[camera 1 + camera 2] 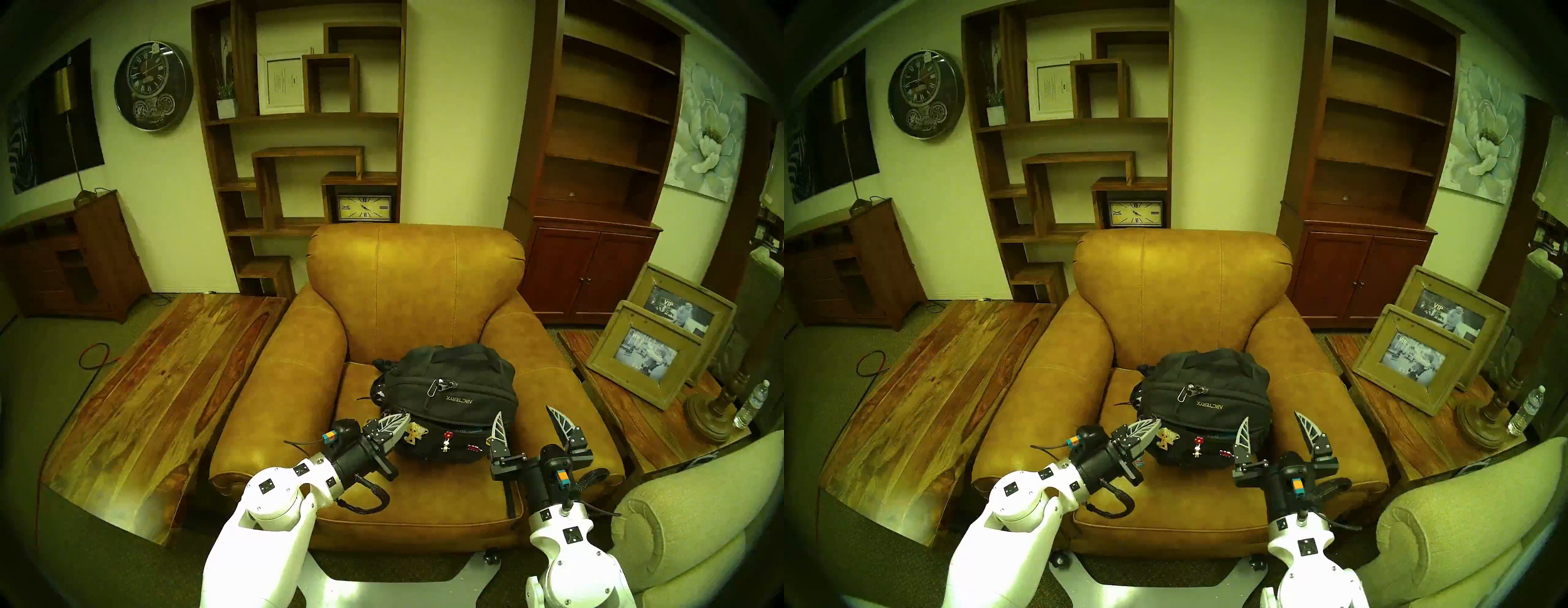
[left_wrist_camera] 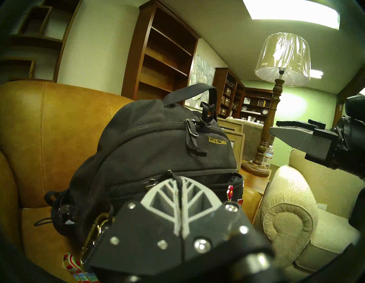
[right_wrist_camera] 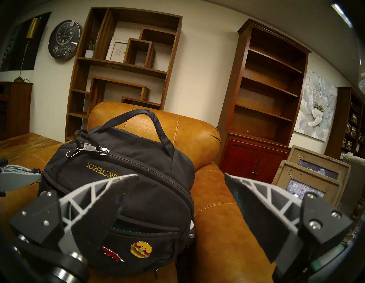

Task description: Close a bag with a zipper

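The bag [image 1: 445, 395] sits on the armchair [image 1: 382, 271], the left hand [image 1: 396, 426] pressed together on its front-pocket zipper pull, seemingly to close it, the right hand [image 1: 530, 424] spread alongside.

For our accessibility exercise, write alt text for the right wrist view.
A black backpack with yellow ARC'TERYX lettering and pins sits on a tan leather armchair, seen between the two spread fingers of the right tool. Wooden bookshelves and a wall clock stand behind.
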`<state>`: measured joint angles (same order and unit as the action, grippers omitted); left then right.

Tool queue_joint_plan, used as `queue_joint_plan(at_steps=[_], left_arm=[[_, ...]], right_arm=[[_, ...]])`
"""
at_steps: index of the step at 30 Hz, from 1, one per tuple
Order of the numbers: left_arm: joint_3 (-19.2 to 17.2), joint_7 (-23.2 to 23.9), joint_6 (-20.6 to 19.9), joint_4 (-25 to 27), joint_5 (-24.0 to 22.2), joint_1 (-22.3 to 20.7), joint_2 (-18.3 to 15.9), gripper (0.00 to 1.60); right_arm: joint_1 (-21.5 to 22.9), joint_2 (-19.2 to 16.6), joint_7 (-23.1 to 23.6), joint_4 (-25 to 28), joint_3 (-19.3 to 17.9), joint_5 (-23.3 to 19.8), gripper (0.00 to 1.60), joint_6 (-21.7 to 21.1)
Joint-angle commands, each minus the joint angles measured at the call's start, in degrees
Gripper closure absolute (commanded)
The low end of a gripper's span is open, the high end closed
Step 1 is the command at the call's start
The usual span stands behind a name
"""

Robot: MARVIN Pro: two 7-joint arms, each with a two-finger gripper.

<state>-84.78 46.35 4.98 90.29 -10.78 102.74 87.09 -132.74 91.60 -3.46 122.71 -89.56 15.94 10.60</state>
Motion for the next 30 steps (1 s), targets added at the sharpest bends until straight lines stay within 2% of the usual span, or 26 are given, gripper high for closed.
queue_joint_plan(at_steps=[1,13,30], left_arm=[[1.41,0.52,0.51,0.67,0.41,-1.07,0.57,1.6],[3.52,1.09,-0.12,0.94,0.74,-1.39,0.58,1.6],[4.23,1.13,0.1,1.08,0.62,-1.3,0.41,1.6]], right_arm=[[0.04,0.09,-0.14,1.11,0.09,0.08,0.0,0.13],[0.04,0.09,-0.14,1.1,0.09,0.08,0.0,0.14],[0.04,0.08,-0.15,1.11,0.09,0.08,0.0,0.13]])
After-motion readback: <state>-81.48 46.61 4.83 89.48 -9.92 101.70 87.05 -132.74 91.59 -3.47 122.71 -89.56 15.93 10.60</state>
